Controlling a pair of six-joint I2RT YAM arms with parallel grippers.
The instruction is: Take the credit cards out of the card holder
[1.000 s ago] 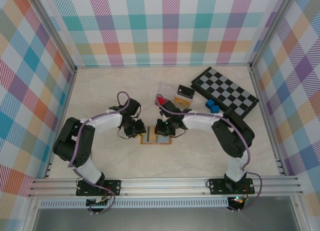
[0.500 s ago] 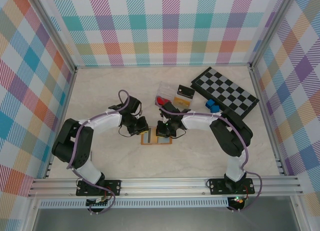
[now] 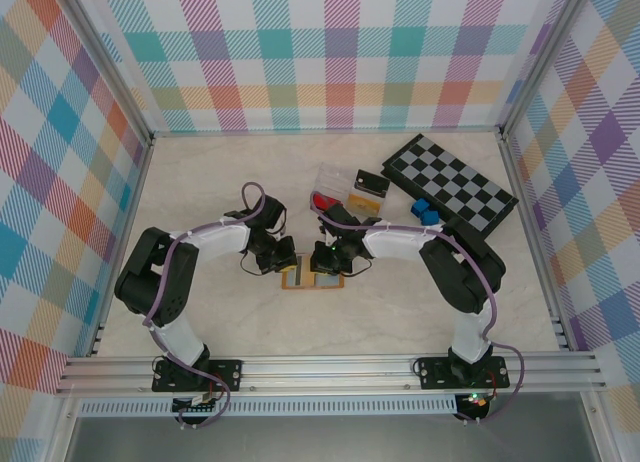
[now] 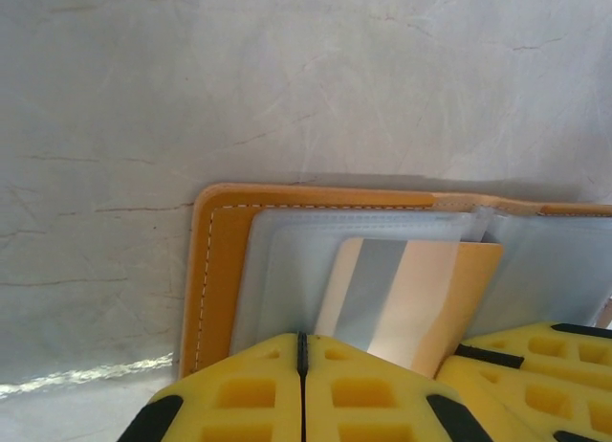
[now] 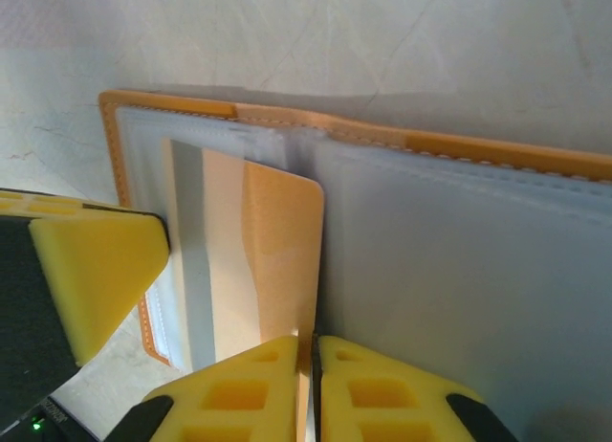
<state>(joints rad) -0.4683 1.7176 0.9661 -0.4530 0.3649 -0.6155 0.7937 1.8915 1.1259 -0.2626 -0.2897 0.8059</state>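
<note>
At the near middle of the surface (image 4: 287, 78) the card holder (image 5: 459, 270) lies open and flat, with its tan rim and grey-blue pockets facing up. Both arms bend in over it, one from each side. An orange-yellow card (image 5: 258, 260) with a grey stripe sits tilted and partway out of the holder's left half. The left end effector (image 4: 301, 351) has its yellow pads pressed together, tips down at the striped end of the card. Whether they pinch anything I cannot tell. The right end effector (image 5: 314, 351) is opening at the card's opposite edge by the fold, and the thin edge runs into the seam between its pads. Farther back, well apart from the holder, stands a clear tray (image 3: 338, 182). To its right, two blue cubes (image 3: 428, 212) sit at the near edge of a black-grey chequered board (image 3: 452, 182)
</note>
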